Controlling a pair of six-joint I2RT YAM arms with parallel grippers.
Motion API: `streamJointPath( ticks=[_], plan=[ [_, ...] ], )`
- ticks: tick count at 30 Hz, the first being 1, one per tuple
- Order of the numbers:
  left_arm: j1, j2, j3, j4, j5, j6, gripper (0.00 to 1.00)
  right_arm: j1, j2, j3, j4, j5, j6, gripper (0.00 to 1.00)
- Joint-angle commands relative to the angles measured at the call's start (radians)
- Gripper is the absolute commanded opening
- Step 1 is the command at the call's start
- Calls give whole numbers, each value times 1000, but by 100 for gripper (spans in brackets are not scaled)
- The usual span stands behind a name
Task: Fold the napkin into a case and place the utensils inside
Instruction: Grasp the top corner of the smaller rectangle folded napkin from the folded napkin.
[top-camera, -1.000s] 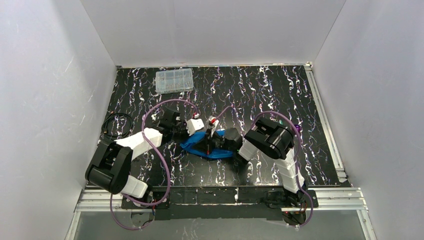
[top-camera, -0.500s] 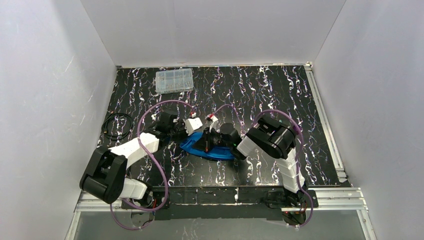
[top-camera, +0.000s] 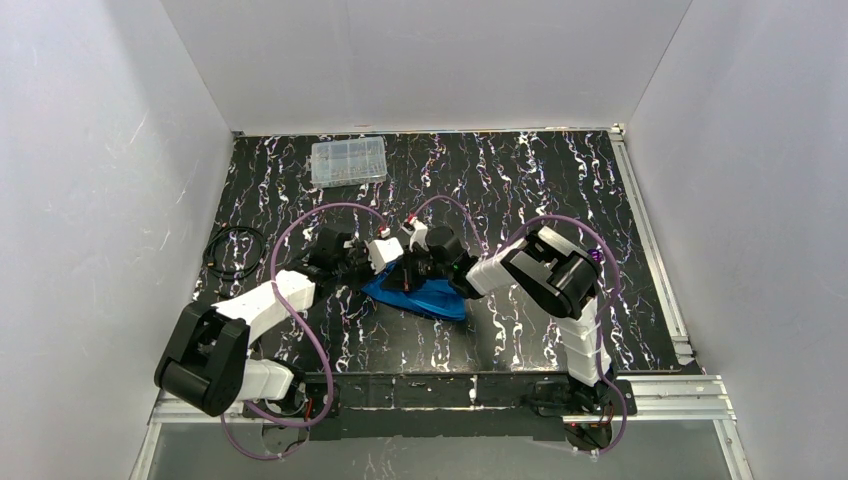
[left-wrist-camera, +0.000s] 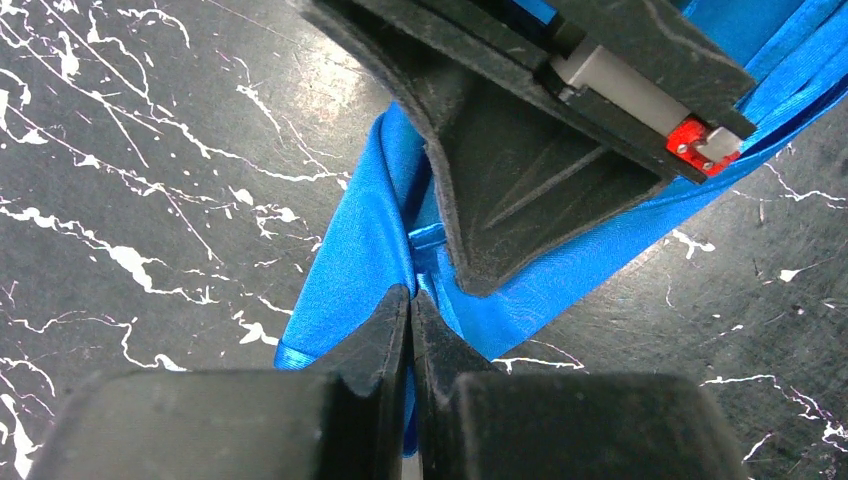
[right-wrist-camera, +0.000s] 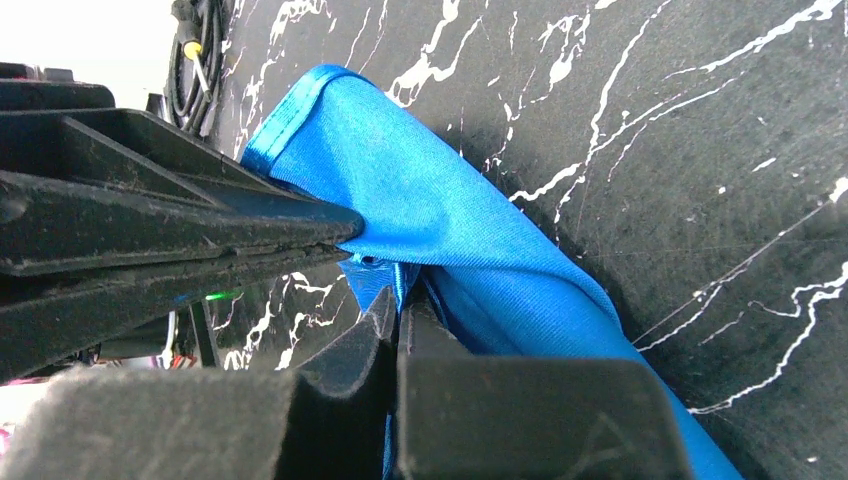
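Black table (top-camera: 550, 180) holds bunched napkin (top-camera: 425, 298), long axis left-right, pinched by left tool (left-wrist-camera: 410, 300) and right tool (right-wrist-camera: 396, 300).

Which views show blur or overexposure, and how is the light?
Top view: even light, sharp. Left wrist view: the left gripper is soft near the bottom edge, the napkin sharp, with mild sheen. Right wrist view: the upper left corner is blown out white; the right gripper is blurred.
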Motion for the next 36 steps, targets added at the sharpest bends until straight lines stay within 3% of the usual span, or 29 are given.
streamJointPath(
  ticks=[1,26,36],
  plan=[
    [-5,-32,-17,-10,23,6,0,-13,-13,29,-176,8,-19,1],
    [20,-33,-3,35,-19,-83,0,-12,69,101,-384,1,-62,1],
    [40,-35,26,38,-54,-48,0,-14,112,111,-454,14,-71,1]
  ],
)
